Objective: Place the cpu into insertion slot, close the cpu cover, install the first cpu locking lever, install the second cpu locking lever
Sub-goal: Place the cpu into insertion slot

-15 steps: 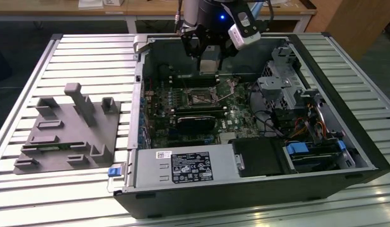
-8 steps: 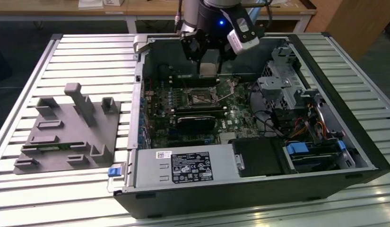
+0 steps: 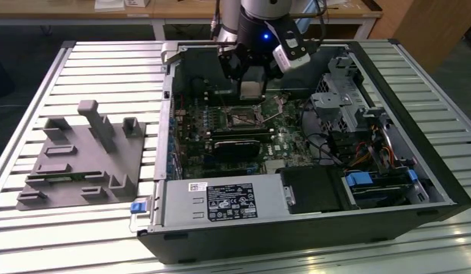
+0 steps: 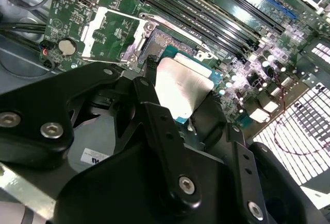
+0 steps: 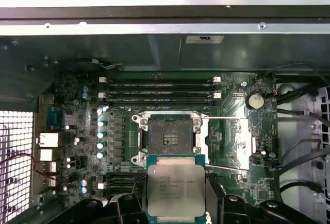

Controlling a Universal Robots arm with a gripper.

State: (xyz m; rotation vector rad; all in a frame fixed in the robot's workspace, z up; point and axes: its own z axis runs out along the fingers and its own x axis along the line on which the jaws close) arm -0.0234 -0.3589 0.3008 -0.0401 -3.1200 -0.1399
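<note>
Slatted metal table (image 3: 75, 240), carrying an open computer case (image 3: 296, 234) toward the exterior view's right edge, with a grey fixture block (image 3: 75, 165) near the left edge. Inside the case, the motherboard socket (image 5: 169, 136) is bare and the cpu cover (image 4: 92, 31) is swung open beside it. Gripper (image 3: 250, 94) over the case's far half, clamped on the cpu (image 5: 176, 187), held above the socket and not seated.

Exterior high; both wrist views near motherboard (image 5: 72, 110) (image 4: 69, 20).
</note>
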